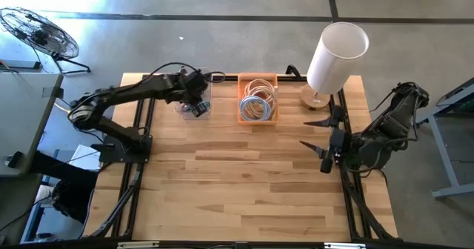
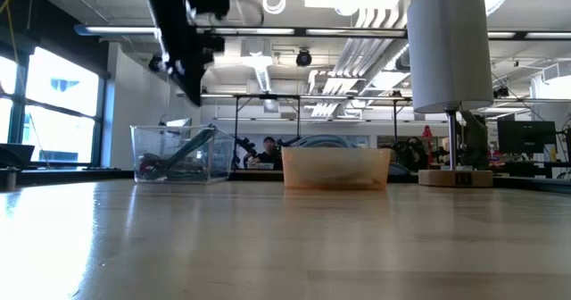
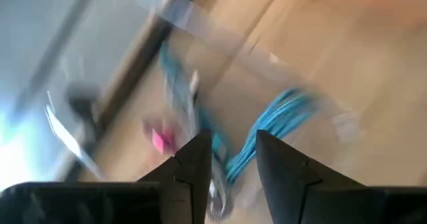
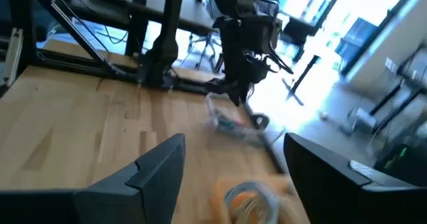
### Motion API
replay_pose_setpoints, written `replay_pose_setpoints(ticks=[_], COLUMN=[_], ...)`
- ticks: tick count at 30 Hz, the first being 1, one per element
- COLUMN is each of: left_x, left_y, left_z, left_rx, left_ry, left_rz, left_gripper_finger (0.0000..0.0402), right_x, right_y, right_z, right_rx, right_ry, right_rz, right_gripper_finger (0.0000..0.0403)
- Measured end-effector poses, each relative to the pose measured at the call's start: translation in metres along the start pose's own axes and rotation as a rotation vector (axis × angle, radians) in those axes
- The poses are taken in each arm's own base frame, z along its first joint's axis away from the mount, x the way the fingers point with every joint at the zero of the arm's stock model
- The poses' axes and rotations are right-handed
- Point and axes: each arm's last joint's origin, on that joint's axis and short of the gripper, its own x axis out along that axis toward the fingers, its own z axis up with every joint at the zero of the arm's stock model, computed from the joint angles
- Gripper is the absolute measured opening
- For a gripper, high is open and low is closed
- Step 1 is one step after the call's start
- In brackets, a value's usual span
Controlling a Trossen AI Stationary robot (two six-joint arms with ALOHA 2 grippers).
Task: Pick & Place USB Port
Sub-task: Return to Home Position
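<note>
A clear plastic box (image 1: 194,105) (image 2: 174,154) stands near the table's far edge. Inside it lie blue cables (image 3: 280,114) and a small pink piece (image 3: 161,141). My left gripper (image 1: 197,93) (image 2: 192,87) (image 3: 233,159) hangs above this box, pointing down into it. Its fingers stand a narrow gap apart with nothing between them. In the low view its tips are well above the box's rim. My right gripper (image 1: 309,133) (image 4: 233,184) waits partly open over the table's right side, facing left toward the box (image 4: 230,121).
An orange bin (image 1: 258,118) (image 2: 337,168) holding coiled cables sits just right of the clear box. A white-shaded lamp (image 1: 337,52) (image 2: 449,45) stands at the far right corner. A fan (image 1: 37,30) stands on the floor beyond the table. A person shows far behind in the low view.
</note>
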Motion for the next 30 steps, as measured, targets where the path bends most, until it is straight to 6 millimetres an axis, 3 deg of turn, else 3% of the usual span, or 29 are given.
replay_pose_setpoints(ticks=[4,7,11,13,17,23,30], left_x=[-0.051,-0.094,-0.142,-0.160,-0.183,-0.207,-0.220], left_y=[-0.011,-0.012,-0.004,0.003,0.016,0.031,0.048], left_z=[0.011,0.010,-0.006,-0.021,-0.054,-0.088,-0.111], left_rx=[0.183,0.276,0.377,0.390,0.395,0.422,0.431], left_ry=[-0.225,-0.359,-0.477,-0.506,-0.516,-0.609,-0.704], left_rz=[-0.006,0.038,0.034,0.025,0.005,-0.087,-0.075], left_gripper_finger=[0.0107,0.0079,0.0013,0.0009,0.0002,0.0001,0.0001], right_x=[-0.010,-0.021,-0.039,-0.048,-0.064,-0.076,-0.093], right_y=[-0.016,-0.036,-0.068,-0.083,-0.111,-0.135,-0.170], right_z=[0.018,0.028,0.035,0.034,0.027,0.001,-0.048], right_rx=[-0.040,-0.024,0.060,0.101,0.176,0.154,0.344], right_ry=[-0.073,-0.109,-0.147,-0.163,-0.203,-0.177,-0.075], right_rz=[-0.037,-0.093,-0.130,-0.150,-0.127,-0.021,0.014], right_gripper_finger=[0.0230,0.0206,0.0146,0.0101,0.0013,0.0004,0.0002])
